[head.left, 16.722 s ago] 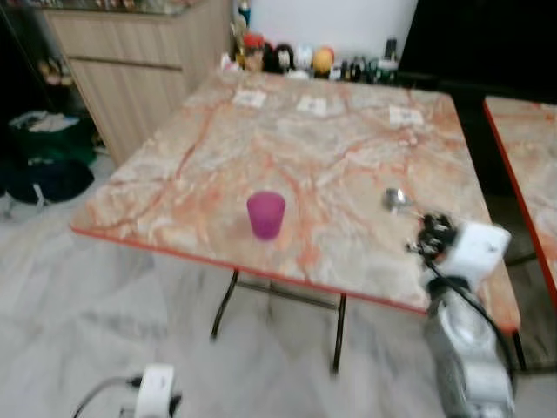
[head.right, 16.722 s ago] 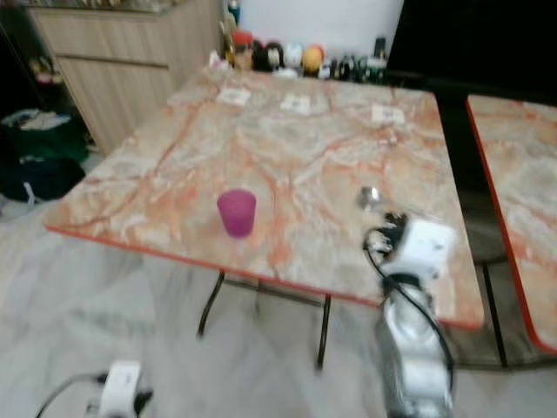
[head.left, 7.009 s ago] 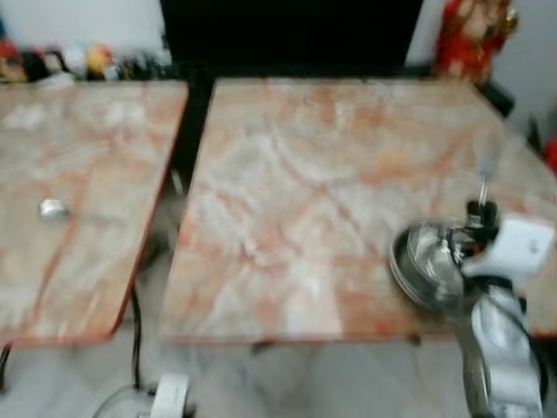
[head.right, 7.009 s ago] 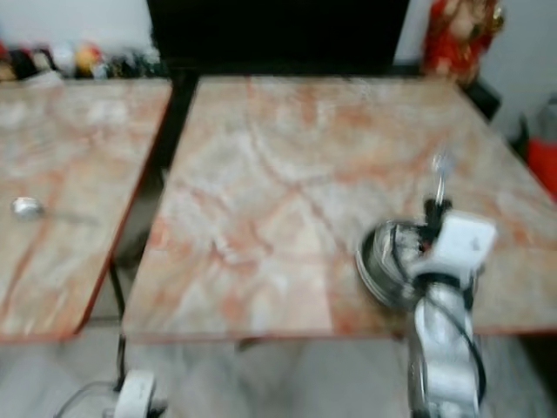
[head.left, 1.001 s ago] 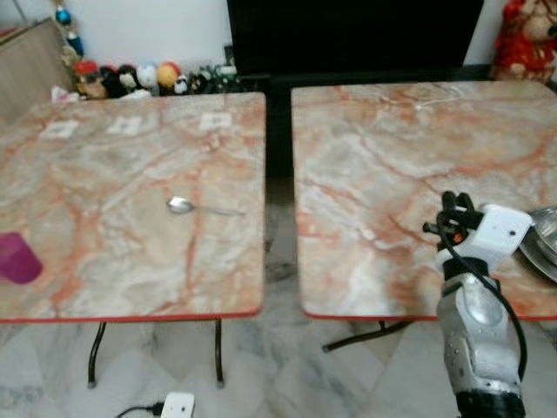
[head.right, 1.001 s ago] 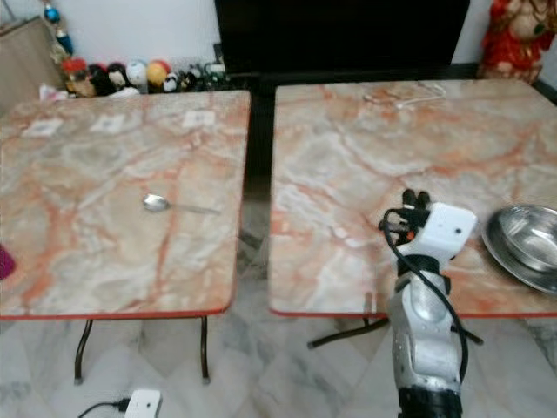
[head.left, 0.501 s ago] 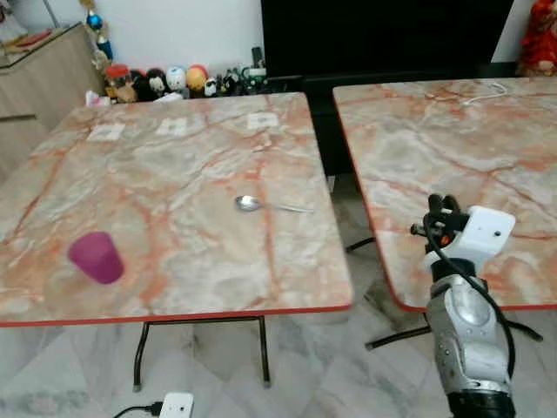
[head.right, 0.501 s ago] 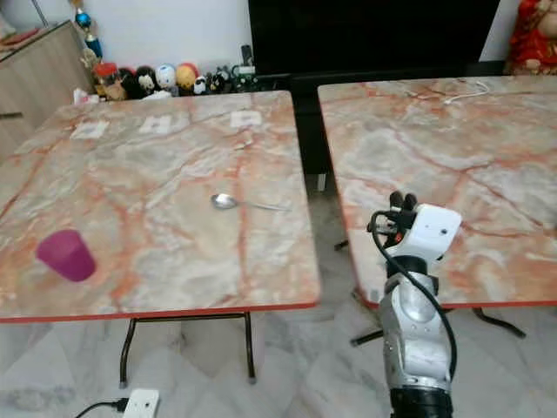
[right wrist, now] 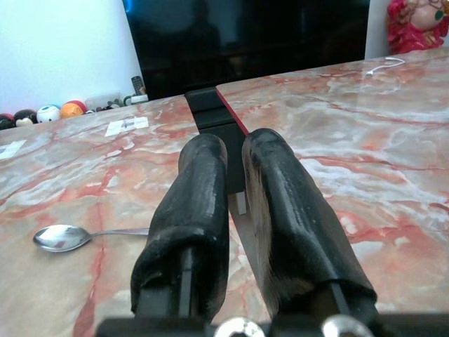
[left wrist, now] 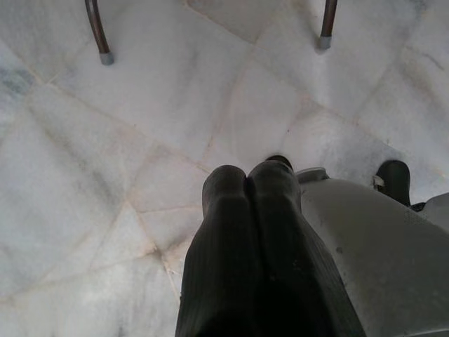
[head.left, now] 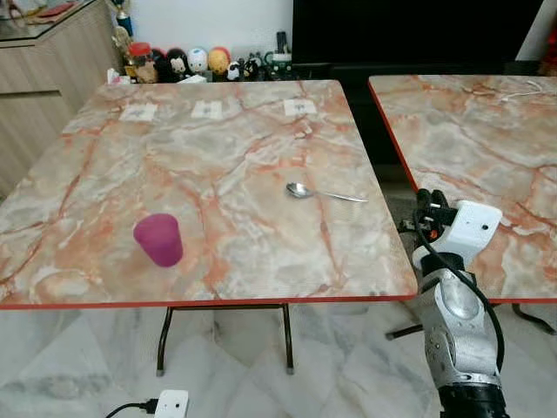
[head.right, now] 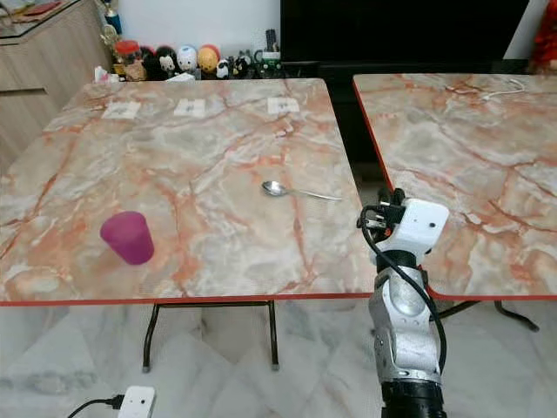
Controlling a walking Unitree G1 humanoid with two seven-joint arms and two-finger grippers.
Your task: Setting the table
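A purple cup (head.left: 158, 239) stands upright near the front of the left marble table (head.left: 218, 148). A metal spoon (head.left: 300, 189) lies toward that table's right side, its handle pointing right; the spoon (right wrist: 59, 237) also shows in the right wrist view. My right gripper (head.left: 424, 203) is raised at the table's front right corner, by the gap to the second marble table (head.left: 487, 139). Its fingers (right wrist: 203, 182) are slightly open and hold nothing. My left gripper (left wrist: 245, 175) hangs idle, shut, pointing at the floor.
Small figurines (head.left: 187, 63) and three paper cards (head.left: 209, 109) line the left table's far edge. A wooden cabinet (head.left: 43, 78) stands at left, a black unit (head.left: 418, 35) behind. A white cable (head.left: 522, 87) lies on the second table. A white part of my left arm shows above the floor.
The camera has swung left: the tables slid right in view, the purple cup came fully in, and the metal bowl left the frame. My right gripper stays raised and slightly open.
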